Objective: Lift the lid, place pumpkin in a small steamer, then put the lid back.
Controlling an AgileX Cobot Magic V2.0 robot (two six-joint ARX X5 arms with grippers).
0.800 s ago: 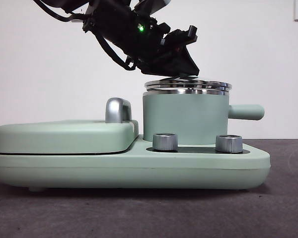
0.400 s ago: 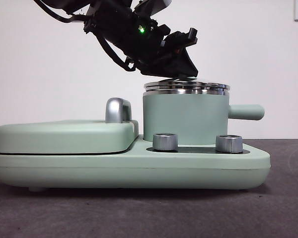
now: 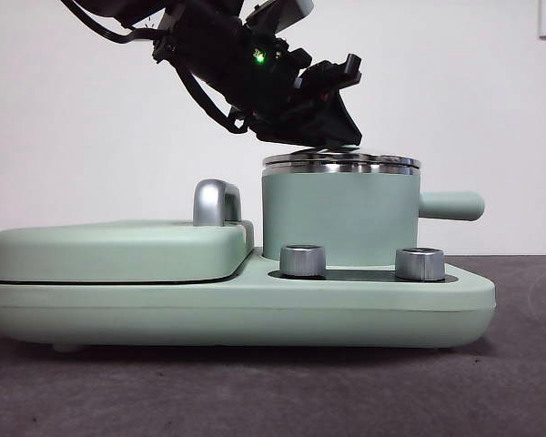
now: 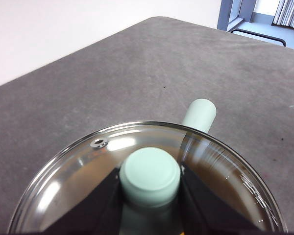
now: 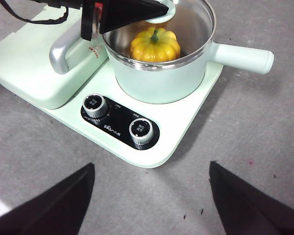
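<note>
In the front view the glass lid (image 3: 341, 161), tilted and held a little above the steel rim a second ago, has come down level onto the small steamer (image 3: 338, 218), with the left gripper (image 3: 332, 137) on top of it. The left wrist view shows the left jaws clamped on either side of the mint-green knob (image 4: 150, 175), so the lid looks seated but not yet let go. In the right wrist view the right gripper (image 5: 152, 196) waits with jaws wide apart, and the pumpkin (image 5: 155, 45) sits inside the steamer under the glass; only the release seems left.

Pumpkin (image 5: 155, 45) inside small steamer (image 5: 161, 81)
</note>
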